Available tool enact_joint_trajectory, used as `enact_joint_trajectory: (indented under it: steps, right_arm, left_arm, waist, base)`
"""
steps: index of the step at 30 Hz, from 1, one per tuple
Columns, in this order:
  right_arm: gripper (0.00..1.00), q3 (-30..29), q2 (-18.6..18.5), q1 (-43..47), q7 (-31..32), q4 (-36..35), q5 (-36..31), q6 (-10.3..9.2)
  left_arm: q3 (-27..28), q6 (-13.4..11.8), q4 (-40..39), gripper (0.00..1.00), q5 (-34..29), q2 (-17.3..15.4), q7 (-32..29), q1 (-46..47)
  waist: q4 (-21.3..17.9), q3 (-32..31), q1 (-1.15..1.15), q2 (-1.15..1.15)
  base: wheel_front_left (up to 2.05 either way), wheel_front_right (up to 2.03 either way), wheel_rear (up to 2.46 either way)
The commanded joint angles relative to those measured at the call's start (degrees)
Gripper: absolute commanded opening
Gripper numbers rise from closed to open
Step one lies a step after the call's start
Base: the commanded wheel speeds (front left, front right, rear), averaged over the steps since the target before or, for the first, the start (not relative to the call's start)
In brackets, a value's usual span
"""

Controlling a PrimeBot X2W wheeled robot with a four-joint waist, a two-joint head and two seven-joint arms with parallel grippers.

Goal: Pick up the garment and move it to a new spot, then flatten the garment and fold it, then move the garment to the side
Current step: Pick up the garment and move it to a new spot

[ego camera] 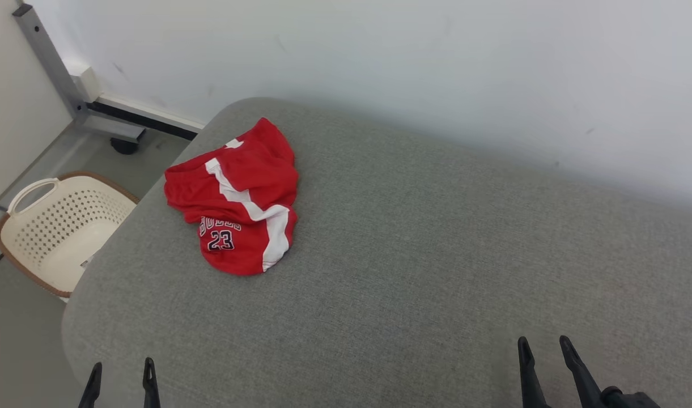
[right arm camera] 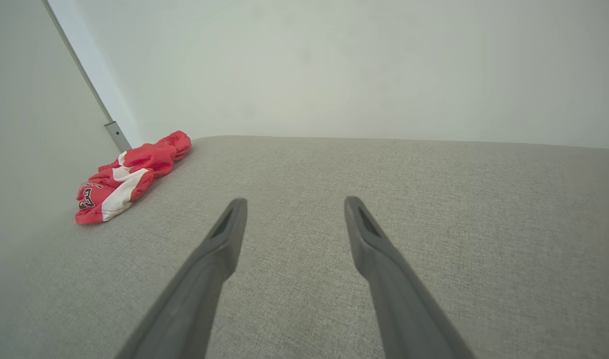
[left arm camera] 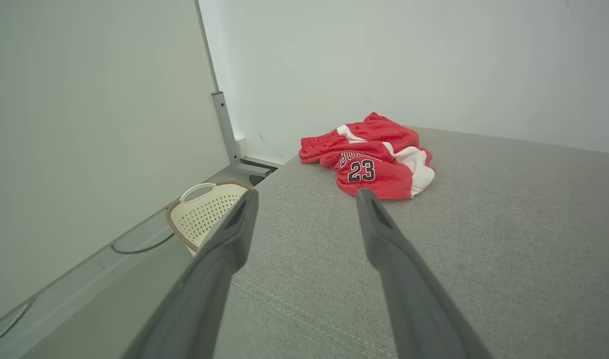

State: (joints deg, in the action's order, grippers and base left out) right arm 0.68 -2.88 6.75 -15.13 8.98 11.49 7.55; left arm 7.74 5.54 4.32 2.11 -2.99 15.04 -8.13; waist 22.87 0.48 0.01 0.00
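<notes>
Red garment: one crumpled pair of red jersey shorts [ego camera: 238, 198] [left arm camera: 379, 154] [right arm camera: 129, 174] with a white side stripe and a printed "23", all of it lying on the pad.
Grey pad: one broad, grey woven upholstered top [ego camera: 436, 255] with a rounded corner, set against a pale wall.
Garment's place: near the pad's far left corner, close to the left edge, well apart from both pincers.
Garment's lie: long axis runs from the far side toward the robot, slightly slanted. The end with the "23" faces the near side, and the stripe runs the same way.
Pincers: two.
Left pincer [ego camera: 123, 364] [left arm camera: 307, 192]: released, its fingers spread with nothing between them, at the pad's near left edge.
Right pincer [ego camera: 544, 340] [right arm camera: 296, 199]: released and empty, over the pad's near right part.
Basket: one cream perforated plastic basket [ego camera: 68, 215] [left arm camera: 204, 209] with a brown rim, on the floor left of the pad.
Post: one grey metal post [ego camera: 45, 51] [left arm camera: 224, 124] by the wall beyond the basket.
</notes>
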Motion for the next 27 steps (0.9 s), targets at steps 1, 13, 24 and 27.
enact_joint_trajectory:
  steps: [1, 13, 24, 27]
  right_arm:
    - [1.00, 0.1, 0.0, -0.6, 0.0, 0.2, -0.3, -0.12]
    - [1.00, 1.1, 0.0, -0.3, 0.0, 0.6, -0.2, -0.13]
    - [1.00, 2.6, 0.0, -3.5, 0.0, 0.0, -1.4, -0.13]
    - [1.00, 3.6, 0.0, -6.0, 0.0, -0.6, -1.9, -0.13]
  left_arm:
    - [0.2, -0.1, -0.1, 1.00, 0.1, 0.1, 0.2, -0.1]
    - [1.0, 0.1, 0.2, 1.00, 0.3, 0.1, 0.2, 0.6]
    - [2.3, 0.9, 2.3, 1.00, 1.6, -1.3, 0.2, 9.2]
    - [3.3, 1.5, 4.0, 1.00, 2.6, -2.9, 0.2, 15.3]
  waist:
    - [2.1, 0.0, -0.01, 0.00]
    - [2.3, -0.3, -0.01, 0.00]
    - [-3.4, 2.9, -0.01, 0.00]
    - [-7.7, 5.7, -0.01, 0.00]
  base:
    - [0.00, 0.00, 0.00]
    - [0.00, 0.00, 0.00]
    - [0.00, 0.00, 0.00]
    - [0.00, 0.00, 0.00]
